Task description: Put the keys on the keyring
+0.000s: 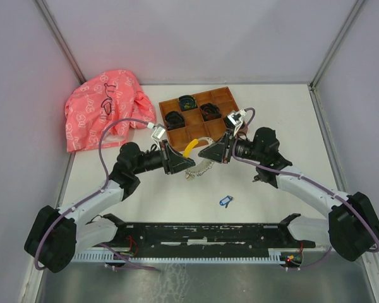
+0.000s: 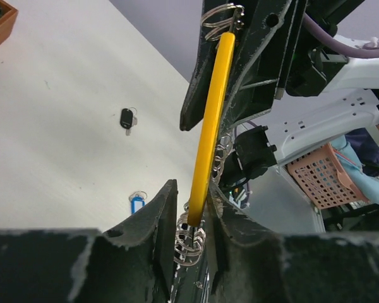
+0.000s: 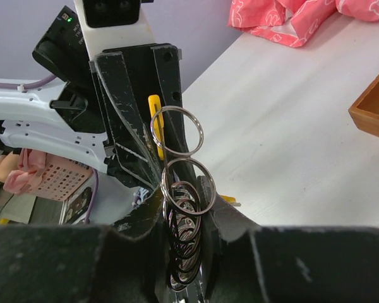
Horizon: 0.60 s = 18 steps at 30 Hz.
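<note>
Overhead, the keyring (image 1: 199, 165) is seen held above the table's (image 1: 177, 208) middle, just before the tray's (image 1: 196, 132) near edge: a chain of grey rings with a yellow tag (image 2: 211, 126). The tag's end is clamped by the left gripper (image 2: 191, 208), and the rings are clamped by the right gripper (image 3: 188, 211). The blue key (image 1: 226, 201) is left flat toward the near edge, right of middle, with bare table all round it. The black key (image 2: 127, 118) is found apart from it, also on bare table. The far left corner is taken by a pink cloth (image 1: 101, 113).
</note>
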### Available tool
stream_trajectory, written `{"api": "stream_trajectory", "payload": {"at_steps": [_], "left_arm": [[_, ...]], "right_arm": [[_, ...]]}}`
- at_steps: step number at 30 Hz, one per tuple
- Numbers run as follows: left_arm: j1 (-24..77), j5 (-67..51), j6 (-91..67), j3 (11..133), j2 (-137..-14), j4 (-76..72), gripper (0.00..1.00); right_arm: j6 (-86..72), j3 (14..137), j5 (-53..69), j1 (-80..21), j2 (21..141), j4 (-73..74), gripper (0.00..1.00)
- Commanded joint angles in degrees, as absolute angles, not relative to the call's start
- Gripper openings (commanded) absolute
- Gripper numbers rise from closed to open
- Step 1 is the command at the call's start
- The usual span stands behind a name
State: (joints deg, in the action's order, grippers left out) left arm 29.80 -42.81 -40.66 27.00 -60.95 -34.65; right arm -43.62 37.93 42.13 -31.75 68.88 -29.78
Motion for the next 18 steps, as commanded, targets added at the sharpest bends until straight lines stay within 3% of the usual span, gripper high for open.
{"api": "stream_trajectory", "payload": {"at_steps": [1, 4, 7, 12, 18], "left_arm": [[29.70, -47.09, -46.24, 27.21, -62.30, -43.44, 0.22], [29.70, -46.80, -46.79, 27.03, -60.96, -43.45, 0.03], [30.01, -45.18, -46.27, 27.24, -58.34, -40.81, 0.03], [33.54, -35.40, -40.04, 29.72, -52.99, -27.97, 0.03], [36.54, -23.49, -38.67, 28.46, -48.43, -26.44, 0.03]], "right_arm": [[-44.65, 41.09, 45.25, -31.62, 69.37, -36.65, 0.07], [-43.90, 41.13, 45.68, -31.61, 69.58, -36.37, 0.09], [-41.77, 41.07, 44.83, -31.62, 68.64, -33.84, 0.17], [-33.75, 40.96, 39.49, -31.63, 64.07, -23.69, 0.44], [-25.03, 38.24, 30.99, -31.66, 56.24, -13.90, 0.61]]}}
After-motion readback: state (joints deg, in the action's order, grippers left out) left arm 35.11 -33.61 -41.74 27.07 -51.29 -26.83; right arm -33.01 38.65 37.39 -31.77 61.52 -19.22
